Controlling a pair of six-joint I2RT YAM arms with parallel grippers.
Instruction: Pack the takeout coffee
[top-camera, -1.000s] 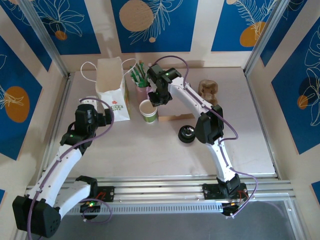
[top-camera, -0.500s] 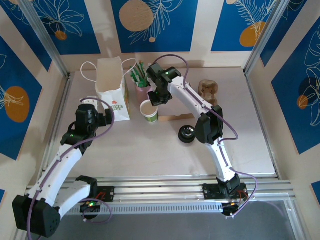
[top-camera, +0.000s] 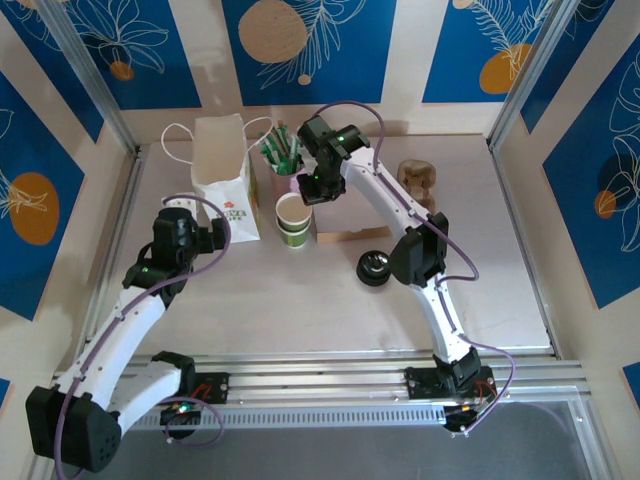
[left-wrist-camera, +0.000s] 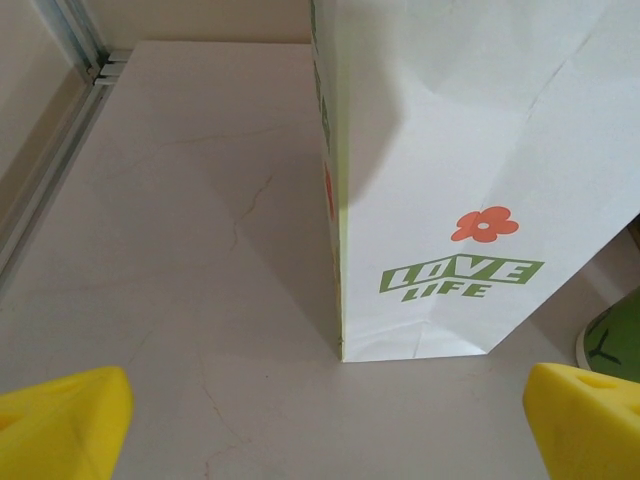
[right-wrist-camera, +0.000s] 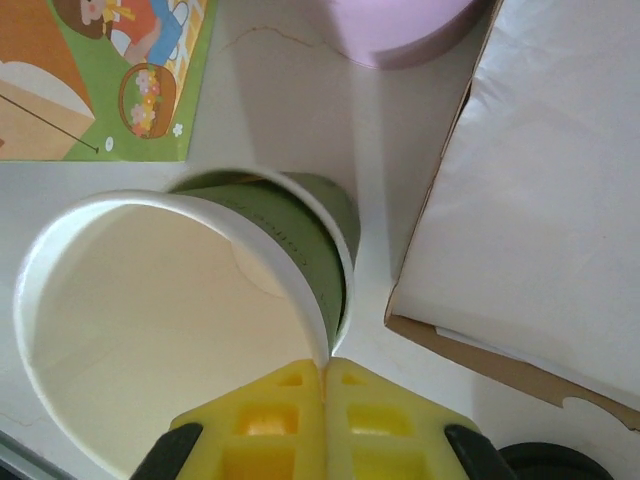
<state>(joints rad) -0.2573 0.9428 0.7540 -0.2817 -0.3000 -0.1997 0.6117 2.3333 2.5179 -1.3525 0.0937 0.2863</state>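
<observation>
The takeout coffee cup (top-camera: 292, 212), white with a green lower body and no lid on, is held up just right of the white paper bag (top-camera: 224, 170). My right gripper (top-camera: 308, 195) is shut on its rim. In the right wrist view the yellow fingertips (right-wrist-camera: 290, 400) pinch the cup's white rim (right-wrist-camera: 180, 205), with my right gripper (right-wrist-camera: 325, 375) right at it, and a second white rim and green wall show just beneath the cup. The black lid (top-camera: 374, 267) lies on the table to the right. My left gripper (left-wrist-camera: 325, 430) is open, held up and facing the bag (left-wrist-camera: 450, 180).
A pink cup of green-and-white sticks (top-camera: 283, 165) stands behind the coffee cup, its base (right-wrist-camera: 395, 25) close by. A flat cardboard box (right-wrist-camera: 540, 200) lies right of the cup. A brown pulp cup carrier sits at the back right. The paper bag's printed side shows nearby.
The right gripper has finished shutting on the cup's rim and has risen, and the cup now is higher. The left arm has not moved.
</observation>
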